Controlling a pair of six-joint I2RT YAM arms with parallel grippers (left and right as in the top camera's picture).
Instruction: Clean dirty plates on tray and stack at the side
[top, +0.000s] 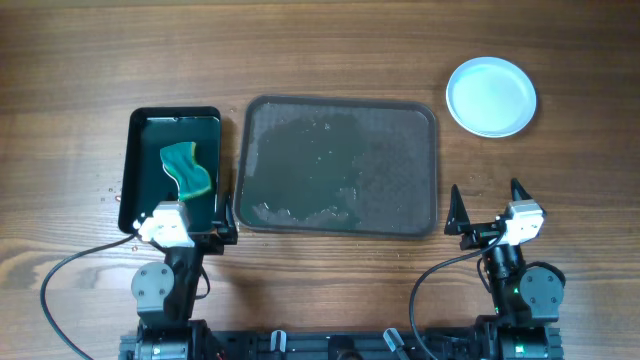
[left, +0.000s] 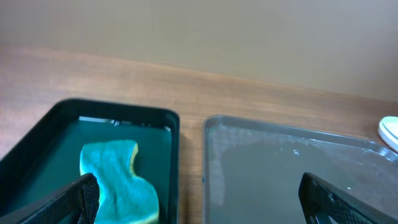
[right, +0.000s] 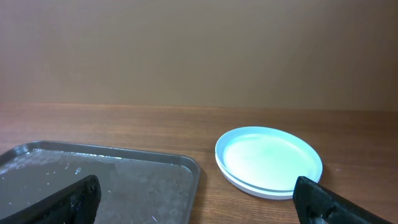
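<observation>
The white plates (top: 490, 96) sit in one stack on the wood at the far right, off the tray, also seen as plates (right: 268, 161) in the right wrist view. The grey-brown tray (top: 340, 165) lies in the middle with only wet streaks on it. My left gripper (top: 190, 232) stands open at the near edge, straddling the gap between the black tray and the grey tray (left: 280, 168). My right gripper (top: 488, 210) is open near the grey tray's near right corner, with nothing between its fingers.
A smaller glossy black tray (top: 172, 165) at the left holds a teal sponge (top: 188, 170) with a yellow edge, also seen as sponge (left: 118, 180) in the left wrist view. A few water drops lie on the wood left of it.
</observation>
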